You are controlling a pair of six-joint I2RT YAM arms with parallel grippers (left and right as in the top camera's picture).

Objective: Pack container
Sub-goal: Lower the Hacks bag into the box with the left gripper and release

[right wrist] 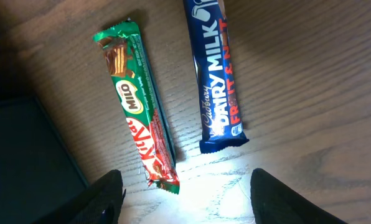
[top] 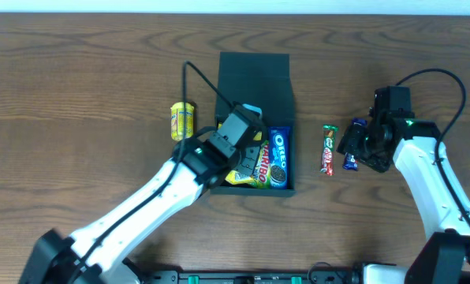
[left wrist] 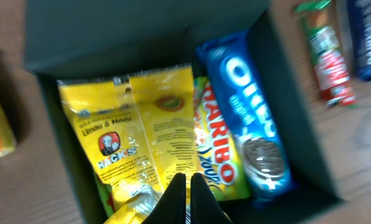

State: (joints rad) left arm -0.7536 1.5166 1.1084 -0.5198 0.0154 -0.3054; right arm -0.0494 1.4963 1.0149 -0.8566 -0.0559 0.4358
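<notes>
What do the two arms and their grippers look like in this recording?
The left arm and right arm have white links with black joints and wrists. A thin black cable loops off each wrist. A small green light glows near the right wrist. The left gripper and right gripper have plain black fingers.

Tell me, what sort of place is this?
Likely a robotics lab workbench: a left arm and right arm over a wooden table, a dark container holding snack packets, a KitKat bar lying nearby.
</notes>
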